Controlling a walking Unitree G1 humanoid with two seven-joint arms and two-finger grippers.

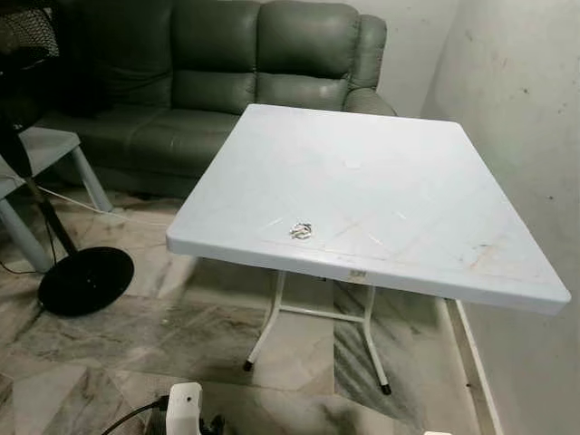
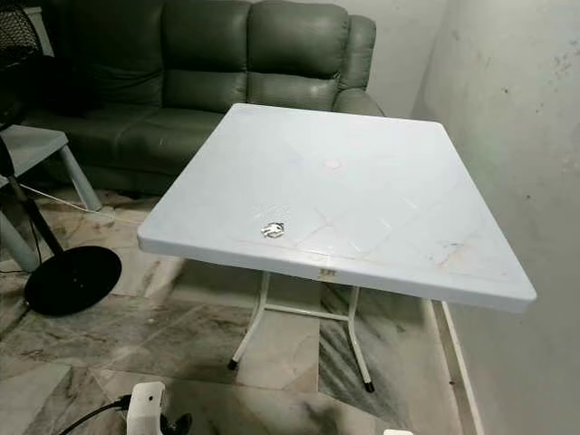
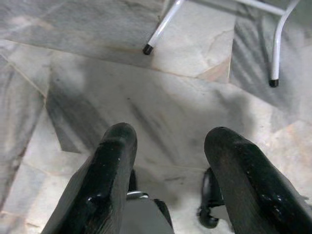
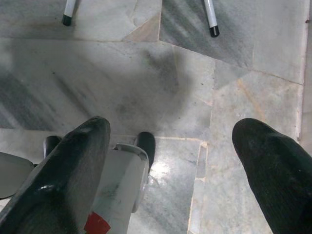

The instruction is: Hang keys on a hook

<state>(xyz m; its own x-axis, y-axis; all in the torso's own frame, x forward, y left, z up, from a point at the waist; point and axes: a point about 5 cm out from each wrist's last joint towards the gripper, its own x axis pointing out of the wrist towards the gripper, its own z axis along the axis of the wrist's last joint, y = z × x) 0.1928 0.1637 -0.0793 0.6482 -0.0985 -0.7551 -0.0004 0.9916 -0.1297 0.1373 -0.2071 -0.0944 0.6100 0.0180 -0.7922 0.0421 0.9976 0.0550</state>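
A small bunch of silver keys (image 1: 301,230) lies on the white square plastic table (image 1: 390,154), close to its near edge and left of the middle. Both arms hang low, well below the tabletop. My left gripper (image 3: 170,141) is open over the marble floor, with nothing between its black fingers (image 3: 114,161); the table's white legs (image 3: 163,27) stand ahead of it. My right gripper (image 4: 175,131) is open wide above the floor as well, holding nothing, with the table legs' black feet (image 4: 213,31) ahead.
A green leather sofa (image 1: 245,72) stands behind the table. A fan with a round black base (image 1: 86,279) and a pale plastic stool (image 1: 41,149) stand at the left. A white wall (image 1: 526,136) runs along the table's right side. Marble floor (image 1: 136,362) lies before the table.
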